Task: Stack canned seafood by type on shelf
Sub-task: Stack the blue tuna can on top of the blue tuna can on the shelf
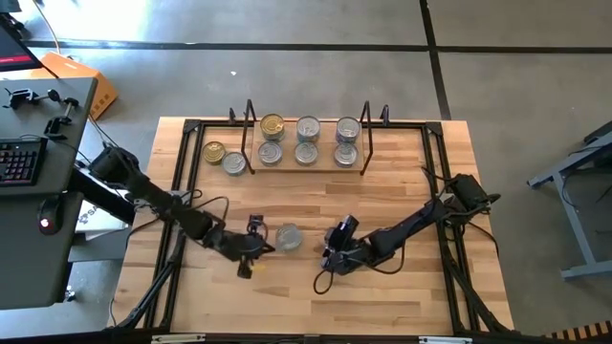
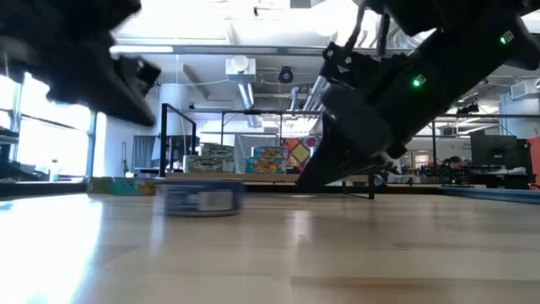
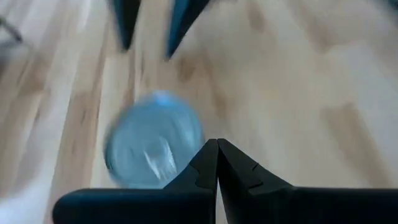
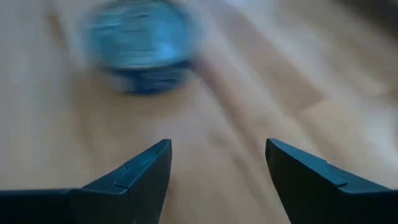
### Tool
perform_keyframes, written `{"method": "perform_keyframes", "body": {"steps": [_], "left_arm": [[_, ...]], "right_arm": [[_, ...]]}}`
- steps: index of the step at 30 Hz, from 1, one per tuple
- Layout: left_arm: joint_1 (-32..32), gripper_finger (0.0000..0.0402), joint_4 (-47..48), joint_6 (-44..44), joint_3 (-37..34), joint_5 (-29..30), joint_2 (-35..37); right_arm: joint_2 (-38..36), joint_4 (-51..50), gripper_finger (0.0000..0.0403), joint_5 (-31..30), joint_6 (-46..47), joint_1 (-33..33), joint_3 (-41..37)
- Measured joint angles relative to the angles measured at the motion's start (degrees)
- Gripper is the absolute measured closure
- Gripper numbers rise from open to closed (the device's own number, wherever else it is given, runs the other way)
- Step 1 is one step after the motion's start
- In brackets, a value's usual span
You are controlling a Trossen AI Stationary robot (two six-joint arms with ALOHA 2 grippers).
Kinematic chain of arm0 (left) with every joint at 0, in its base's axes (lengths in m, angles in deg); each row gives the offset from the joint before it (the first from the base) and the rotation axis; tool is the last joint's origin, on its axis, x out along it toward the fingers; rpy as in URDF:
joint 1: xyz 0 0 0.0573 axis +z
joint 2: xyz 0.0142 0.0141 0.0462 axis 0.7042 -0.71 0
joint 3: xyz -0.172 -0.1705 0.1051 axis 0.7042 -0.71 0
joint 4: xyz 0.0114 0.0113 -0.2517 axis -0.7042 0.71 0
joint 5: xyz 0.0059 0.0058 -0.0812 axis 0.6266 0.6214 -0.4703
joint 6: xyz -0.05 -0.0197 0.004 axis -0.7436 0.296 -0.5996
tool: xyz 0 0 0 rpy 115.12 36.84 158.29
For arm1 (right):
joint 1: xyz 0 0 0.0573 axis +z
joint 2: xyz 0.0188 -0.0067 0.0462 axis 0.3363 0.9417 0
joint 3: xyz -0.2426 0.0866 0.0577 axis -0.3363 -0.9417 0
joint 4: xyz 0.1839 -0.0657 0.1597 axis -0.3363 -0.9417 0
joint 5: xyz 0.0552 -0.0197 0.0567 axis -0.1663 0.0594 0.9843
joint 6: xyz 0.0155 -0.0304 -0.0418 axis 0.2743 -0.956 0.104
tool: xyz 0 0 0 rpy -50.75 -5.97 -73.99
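Spreading under everything is the wooden desk (image 1: 316,296), with the shelf (image 1: 306,161) at its far side already carrying six tins in two rows, and two more tins sitting on the desk just left of it. Nearer me, one loose tin (image 1: 289,236) stands alone between my two arms. My left fingers (image 3: 217,163) are pressed together just left of it, holding nothing. My right fingers (image 4: 217,171) stand wide apart, empty, aimed at the tin from the right. I judge it rigid, fairly dense and slick-sided, so I would pinch it across the round wall, low and square.
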Motion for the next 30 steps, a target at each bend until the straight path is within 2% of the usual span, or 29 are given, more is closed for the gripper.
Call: {"method": "perform_keyframes", "body": {"steps": [3,5,7,12,16,20,24,27,30], "left_arm": [[1.4,0.0401,3.4,-3.7,0.1,-3.8,0.3],[2.4,0.0401,3.5,-7.3,-1.3,-8.9,0.3],[3.4,0.0401,3.0,-9.0,-3.0,-11.2,-0.5],[6.9,0.0401,-8.5,-7.4,-7.6,-9.0,-4.2],[10.8,0.0401,-21.7,-3.5,-8.7,-10.3,-9.3],[14.3,0.0401,-28.4,-0.1,-8.4,-12.8,-14.2],[17.1,0.0401,-29.2,4.0,-7.9,-14.4,-16.0],[18.5,0.0401,-27.2,5.4,-8.0,-10.7,-14.6],[19.8,0.0401,-25.3,6.4,-7.9,-1.8,-11.6]], "right_arm": [[0.5,2.1,0.0151,5.1,-1.4,-1.0,0.1],[1.6,2.0,0.0151,5.0,-1.4,-2.6,0.1],[3.0,1.8,0.0151,3.1,-1.3,-4.8,0.1],[5.3,6.4,0.0151,4.2,-0.3,-11.7,0.2],[5.4,9.8,0.0151,8.7,-6.1,-15.2,0.1],[5.4,11.7,0.0151,14.7,-11.4,-15.9,0.1],[5.3,8.9,0.0152,14.0,-5.7,-13.5,0.1],[5.2,5.7,0.0152,11.5,-1.3,-9.6,0.0],[5.3,5.0,0.0152,9.9,1.9,-3.8,0.2]]}}
